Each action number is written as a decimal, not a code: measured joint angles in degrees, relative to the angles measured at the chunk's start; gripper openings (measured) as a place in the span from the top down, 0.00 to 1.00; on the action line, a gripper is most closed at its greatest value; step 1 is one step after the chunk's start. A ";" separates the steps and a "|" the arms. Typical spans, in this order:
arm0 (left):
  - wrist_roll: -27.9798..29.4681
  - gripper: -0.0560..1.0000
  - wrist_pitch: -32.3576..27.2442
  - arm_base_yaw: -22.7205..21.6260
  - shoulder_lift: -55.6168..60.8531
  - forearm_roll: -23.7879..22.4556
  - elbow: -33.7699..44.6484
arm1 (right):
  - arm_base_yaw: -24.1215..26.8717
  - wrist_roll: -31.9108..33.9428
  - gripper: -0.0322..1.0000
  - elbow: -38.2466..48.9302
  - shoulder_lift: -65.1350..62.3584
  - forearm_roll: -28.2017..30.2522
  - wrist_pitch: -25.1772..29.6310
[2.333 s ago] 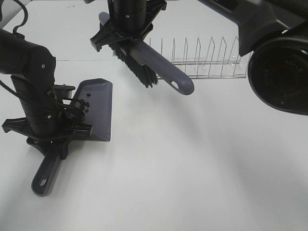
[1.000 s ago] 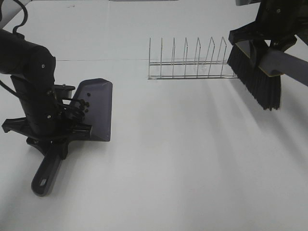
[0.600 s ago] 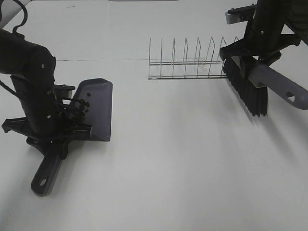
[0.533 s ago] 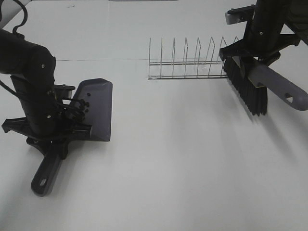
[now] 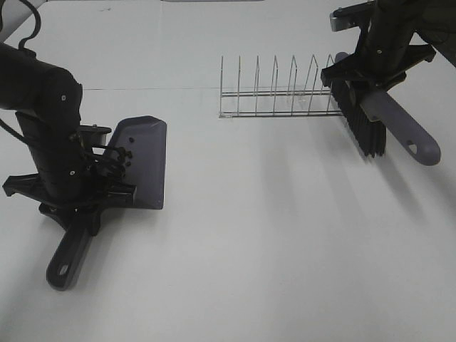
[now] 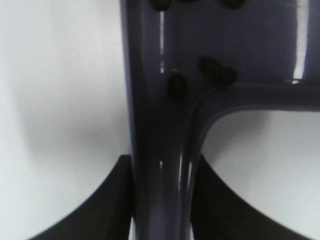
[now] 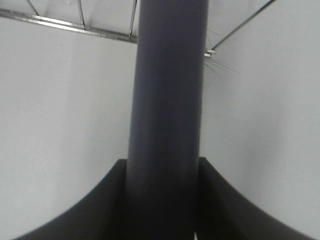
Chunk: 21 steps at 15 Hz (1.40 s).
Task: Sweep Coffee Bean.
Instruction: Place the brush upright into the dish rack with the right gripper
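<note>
A wire rack is seen standing at the back of the white counter, right of the middle, its upright prongs empty. The brush is held in the air just beside the rack's right end. Its black bristles point down and its handle slopes toward the right edge. Whether bristles and rack touch cannot be told. In the right wrist view the rack's wires are seen behind the handle. The right gripper is closed narrow on the brush handle, one finger on each side.

The grey-purple dustpan is placed on the left of the counter, well apart from rack and brush. Nothing lies between them. Its open lip faces right and its handle points toward the front-left corner. The left gripper is clamped on that handle.

The coffee beans are held inside the dustpan, gathered at its back wall where the handle joins. A few are seen in the left wrist view, some cut off by the frame edge. No exact count can be made.
</note>
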State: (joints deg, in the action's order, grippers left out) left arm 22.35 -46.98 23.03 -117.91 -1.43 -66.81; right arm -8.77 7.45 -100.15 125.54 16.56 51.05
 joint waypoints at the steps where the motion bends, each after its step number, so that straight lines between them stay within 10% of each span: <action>1: 0.00 0.70 0.00 0.00 0.00 0.00 0.00 | 0.00 0.06 0.62 -0.40 0.00 0.29 -1.15; 21: 0.00 0.70 0.00 0.00 0.00 0.34 0.00 | 2.98 -0.52 0.62 -15.64 11.00 -5.84 4.13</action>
State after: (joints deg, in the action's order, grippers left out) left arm 22.35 -46.98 23.03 -117.91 -1.09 -66.81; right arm -5.79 6.93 -115.79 136.54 10.71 55.18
